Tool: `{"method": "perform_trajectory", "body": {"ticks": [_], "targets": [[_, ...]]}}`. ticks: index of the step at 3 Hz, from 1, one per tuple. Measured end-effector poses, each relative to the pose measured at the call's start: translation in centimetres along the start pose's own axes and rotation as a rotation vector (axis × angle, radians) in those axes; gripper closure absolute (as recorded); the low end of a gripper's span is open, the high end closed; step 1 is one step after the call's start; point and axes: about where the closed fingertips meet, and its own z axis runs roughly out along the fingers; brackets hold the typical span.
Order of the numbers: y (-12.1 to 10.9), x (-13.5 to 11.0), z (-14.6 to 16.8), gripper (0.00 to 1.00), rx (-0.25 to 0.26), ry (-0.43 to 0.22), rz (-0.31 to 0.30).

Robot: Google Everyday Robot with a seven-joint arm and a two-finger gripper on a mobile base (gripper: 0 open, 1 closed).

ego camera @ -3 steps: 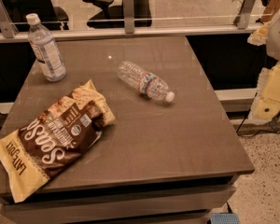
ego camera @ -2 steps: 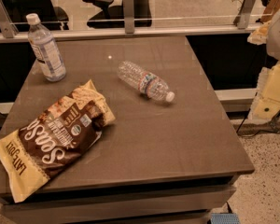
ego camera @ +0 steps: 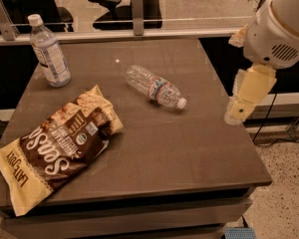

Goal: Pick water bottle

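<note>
camera view: the only view
change: gripper (ego camera: 239,106) has swung in leftward, now at the right edge of the table (ego camera: 189,153)
gripper state: spread wide open
water bottle (ego camera: 156,87): on its side mid-table, cap toward the gripper, unmoved, well apart from it
others: taller bottle (ego camera: 49,51) upright back-left, snack bag (ego camera: 57,146) front-left, both unmoved
task meaning: approach under way, nothing grasped yet

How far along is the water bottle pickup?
Nothing done yet: the water bottle lies on its side on the table, untouched. In hand: the gripper hangs by the table's right edge, apart from the bottle. Left: reach, grasp, lift.
</note>
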Motion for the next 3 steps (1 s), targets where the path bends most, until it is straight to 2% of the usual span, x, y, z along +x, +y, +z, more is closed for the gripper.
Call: {"method": "perform_trajectory", "body": {"ticks": [2, 3], "targets": [[-3.8, -7.2, 5.7, 0.0, -0.003, -0.073, 0.052], [-4.8, -10.3, 8.7, 0.0, -0.021, -0.084, 0.091]]}}
